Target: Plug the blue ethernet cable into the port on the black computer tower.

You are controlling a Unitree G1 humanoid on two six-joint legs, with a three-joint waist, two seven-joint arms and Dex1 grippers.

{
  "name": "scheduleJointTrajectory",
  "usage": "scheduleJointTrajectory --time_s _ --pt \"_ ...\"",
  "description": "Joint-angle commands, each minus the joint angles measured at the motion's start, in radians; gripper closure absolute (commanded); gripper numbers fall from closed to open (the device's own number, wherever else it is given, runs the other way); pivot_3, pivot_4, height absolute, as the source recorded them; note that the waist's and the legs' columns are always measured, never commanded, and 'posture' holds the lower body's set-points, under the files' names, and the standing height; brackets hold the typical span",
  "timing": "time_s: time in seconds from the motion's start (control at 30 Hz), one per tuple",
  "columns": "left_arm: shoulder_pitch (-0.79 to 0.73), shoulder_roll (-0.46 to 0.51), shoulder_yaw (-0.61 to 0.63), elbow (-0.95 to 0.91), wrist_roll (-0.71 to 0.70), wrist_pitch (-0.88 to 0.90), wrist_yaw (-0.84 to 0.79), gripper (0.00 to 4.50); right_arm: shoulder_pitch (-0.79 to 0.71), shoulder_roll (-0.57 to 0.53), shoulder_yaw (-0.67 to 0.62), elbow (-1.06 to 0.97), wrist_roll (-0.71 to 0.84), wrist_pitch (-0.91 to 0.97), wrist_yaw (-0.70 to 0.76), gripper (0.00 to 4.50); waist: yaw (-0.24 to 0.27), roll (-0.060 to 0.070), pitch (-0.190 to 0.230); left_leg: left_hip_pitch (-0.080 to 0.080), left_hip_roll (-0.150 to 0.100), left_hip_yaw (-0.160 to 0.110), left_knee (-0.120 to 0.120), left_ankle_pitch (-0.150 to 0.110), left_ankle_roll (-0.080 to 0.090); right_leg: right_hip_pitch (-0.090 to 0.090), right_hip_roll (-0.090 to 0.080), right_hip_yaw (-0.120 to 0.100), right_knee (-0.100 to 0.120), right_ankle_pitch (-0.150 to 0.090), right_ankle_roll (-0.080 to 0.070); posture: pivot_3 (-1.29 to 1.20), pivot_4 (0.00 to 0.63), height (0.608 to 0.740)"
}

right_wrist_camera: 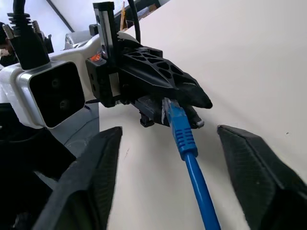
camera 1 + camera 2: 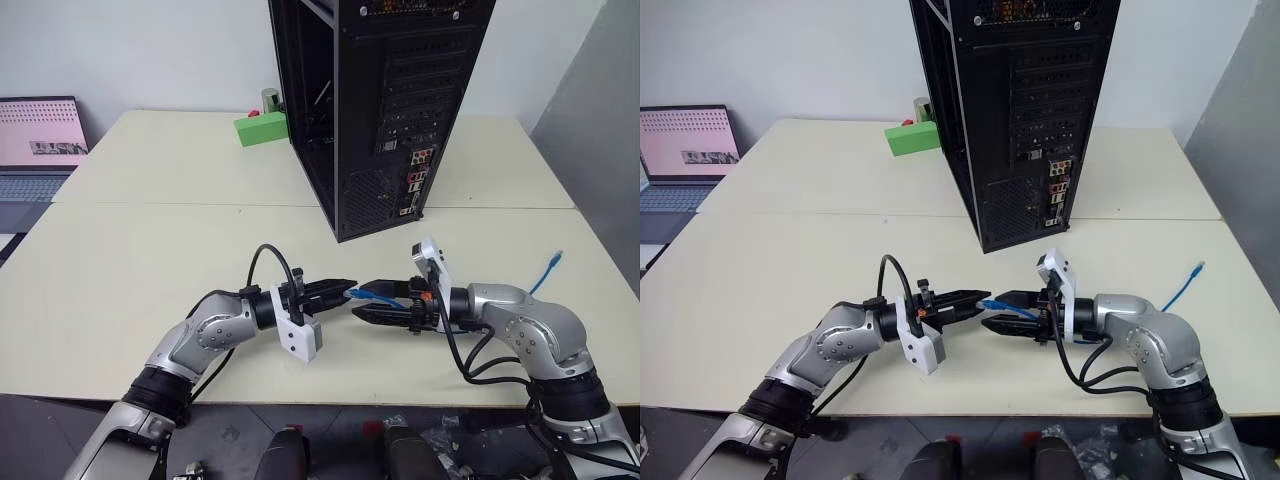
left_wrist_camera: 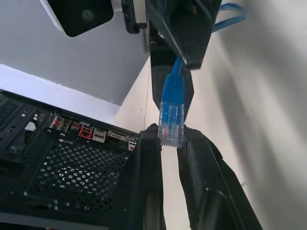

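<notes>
Mid-handover, my left end effector (image 2: 345, 291) pinched the clear plug of the thin blue ethernet cable (image 1: 183, 135) above the cream table (image 2: 150, 260); right end effector (image 2: 362, 300) gaped around the cord. Plug could slip or twist, well short of tall black metal computer tower (image 2: 385, 110).

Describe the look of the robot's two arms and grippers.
Both arms are silver-grey metal with black joint bands. Each wrist carries a white camera block. The left gripper and right gripper have black, ribbed, tapered fingers. Thick black cables loop from each wrist.
</notes>
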Motion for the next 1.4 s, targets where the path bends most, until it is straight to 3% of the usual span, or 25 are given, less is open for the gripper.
scheduleJointTrajectory --time_s 0.03,0.27,0.3,0.4,0.6,0.63,0.87,1.13,1.3,1.4 --pt "-0.007 0.008 0.015 -0.024 0.003 -0.011 0.022 4.25 -0.023 -0.005 -0.023 -0.005 0.024 -0.006 0.002 2.13 0.000 0.000 0.000 0.000 0.000 0.000 0.000 0.000 0.000 0.000 0.000 0.000 0.000 0.000 0.000 0.00 0.150 0.740" --pt "0.004 0.016 0.011 -0.030 0.006 -0.019 0.027 4.26 -0.037 -0.020 -0.032 0.006 0.041 0.003 0.011 3.63 0.000 0.000 0.000 0.000 0.000 0.000 0.000 0.000 0.000 0.000 0.000 0.000 0.000 0.000 0.000 0.00 0.150 0.740" --pt "0.006 0.018 0.007 -0.029 0.002 -0.024 0.023 4.26 -0.040 -0.023 -0.032 0.009 0.044 0.005 0.013 4.01 0.000 0.000 0.000 0.000 0.000 0.000 0.000 0.000 0.000 0.000 0.000 0.000 0.000 0.000 0.000 0.00 0.150 0.740" --pt "0.013 0.026 -0.007 -0.034 -0.011 -0.036 0.007 4.26 -0.046 -0.030 -0.033 0.010 0.060 0.022 0.019 4.50 0.000 0.000 0.000 0.000 0.000 0.000 0.000 0.000 0.000 0.000 0.000 0.000 0.000 0.000 0.000 0.00 0.150 0.740" --pt "0.032 0.031 -0.014 -0.032 -0.053 -0.025 -0.014 4.26 -0.056 -0.041 -0.028 0.013 0.076 0.046 0.028 4.50 0.000 0.000 0.000 0.000 0.000 0.000 0.000 0.000 0.000 0.000 0.000 0.000 0.000 0.000 0.000 0.00 0.150 0.740" --pt "0.035 0.033 -0.014 -0.031 -0.062 -0.015 -0.022 3.55 -0.058 -0.044 -0.028 0.014 0.077 0.049 0.030 4.50 0.000 0.000 0.000 0.000 0.000 0.000 0.000 0.000 0.000 0.000 0.000 0.000 0.000 0.000 0.000 0.00 0.150 0.740" --pt "0.068 0.020 0.007 0.018 -0.152 0.108 -0.059 2.25 -0.039 -0.080 -0.085 0.023 0.081 0.044 0.009 4.50 0.000 0.000 0.000 0.000 0.000 0.000 0.000 0.000 0.000 0.000 0.000 0.000 0.000 0.000 0.000 0.00 0.150 0.740" --pt "0.089 -0.124 0.040 -0.203 -0.382 0.626 -0.101 0.67 -0.025 -0.080 -0.171 0.040 -0.068 -0.145 -0.159 4.50 0.000 0.000 0.000 0.000 0.000 0.000 0.000 0.000 0.000 0.000 0.000 0.000 0.000 0.000 0.000 0.00 0.150 0.740" --pt "0.024 -0.277 0.054 -0.314 -0.407 0.970 -0.002 0.67 -0.085 0.007 -0.191 0.141 -0.284 -0.359 -0.434 4.50 -0.001 0.000 0.000 0.000 0.000 0.000 0.000 0.000 0.000 0.000 0.000 0.000 0.000 0.000 0.001 0.00 0.150 0.740" --pt "-0.003 -0.349 0.059 -0.344 -0.397 1.097 0.058 0.67 -0.104 0.044 -0.203 0.173 -0.330 -0.409 -0.507 4.50 -0.002 0.000 0.000 0.000 0.000 0.000 0.000 0.000 0.000 0.000 0.000 0.000 0.000 0.000 0.000 0.00 0.150 0.740"
